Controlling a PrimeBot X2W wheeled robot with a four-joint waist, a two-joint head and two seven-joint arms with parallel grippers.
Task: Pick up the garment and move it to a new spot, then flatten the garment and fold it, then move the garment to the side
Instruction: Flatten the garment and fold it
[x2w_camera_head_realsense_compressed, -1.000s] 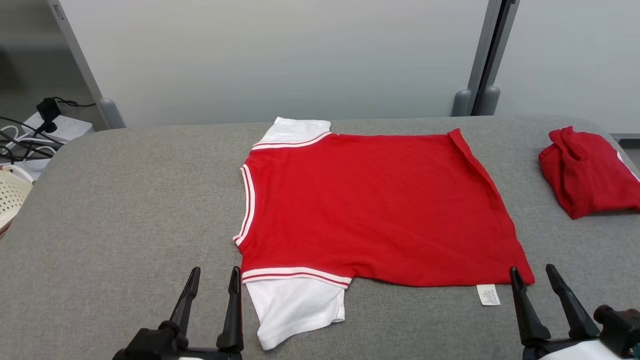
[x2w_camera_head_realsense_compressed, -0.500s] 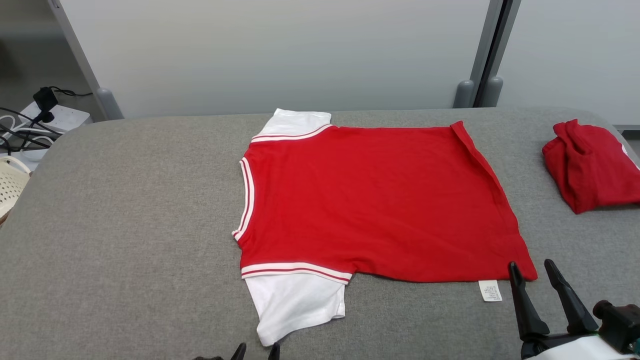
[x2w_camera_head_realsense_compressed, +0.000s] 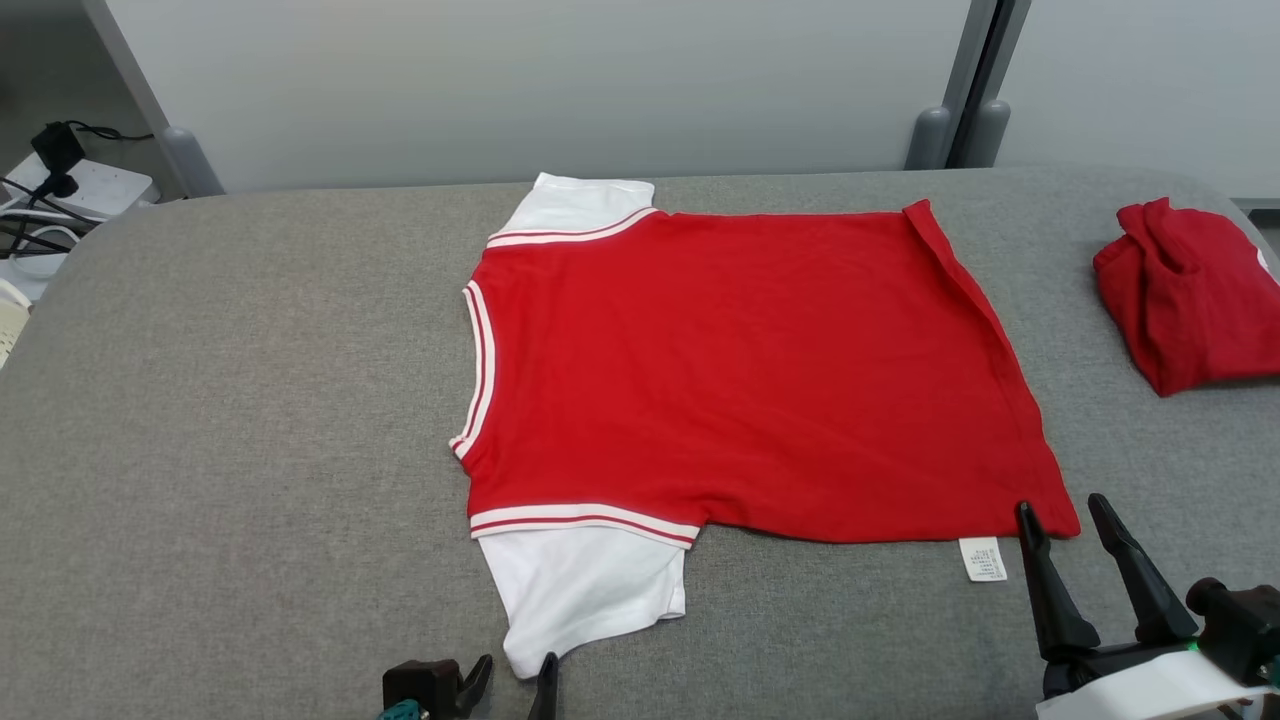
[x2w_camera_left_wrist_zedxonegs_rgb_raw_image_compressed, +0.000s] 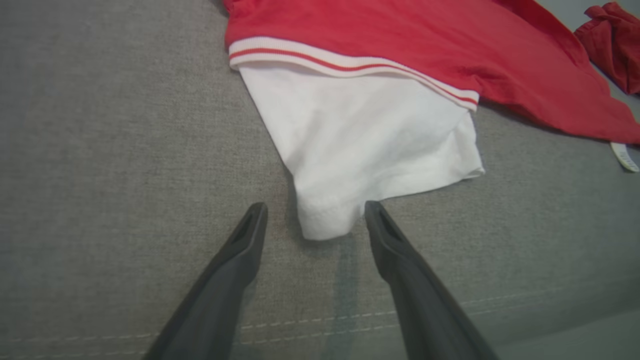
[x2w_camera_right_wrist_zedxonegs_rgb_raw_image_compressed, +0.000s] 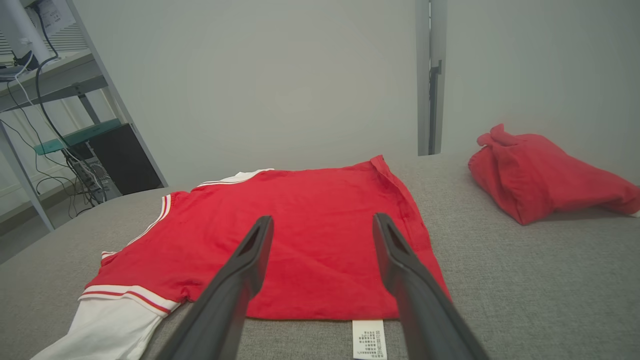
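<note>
The garment (x2w_camera_head_realsense_compressed: 740, 370) is a red shirt with white sleeves and red-and-white striped trim, spread flat on the grey padded surface (x2w_camera_head_realsense_compressed: 250, 420), collar to the left. My left gripper (x2w_camera_head_realsense_compressed: 515, 675) is open at the bottom edge, its fingers on either side of the near white sleeve's tip (x2w_camera_left_wrist_zedxonegs_rgb_raw_image_compressed: 325, 220). My right gripper (x2w_camera_head_realsense_compressed: 1065, 510) is open at the shirt's near right hem corner, beside the white care label (x2w_camera_head_realsense_compressed: 980, 558). In the right wrist view the garment (x2w_camera_right_wrist_zedxonegs_rgb_raw_image_compressed: 280, 240) lies ahead of the gripper (x2w_camera_right_wrist_zedxonegs_rgb_raw_image_compressed: 320, 222).
A second red garment (x2w_camera_head_realsense_compressed: 1185, 295) lies bunched at the surface's far right edge. Cables and a power strip (x2w_camera_head_realsense_compressed: 60, 190) sit off the far left corner. A grey wall and post (x2w_camera_head_realsense_compressed: 950, 120) stand behind. Bare grey padding stretches to the shirt's left.
The head camera tilted, so the scene slid up and left. My left gripper went from left of the near sleeve to right at the sleeve's tip, low in view. The right gripper stays open.
</note>
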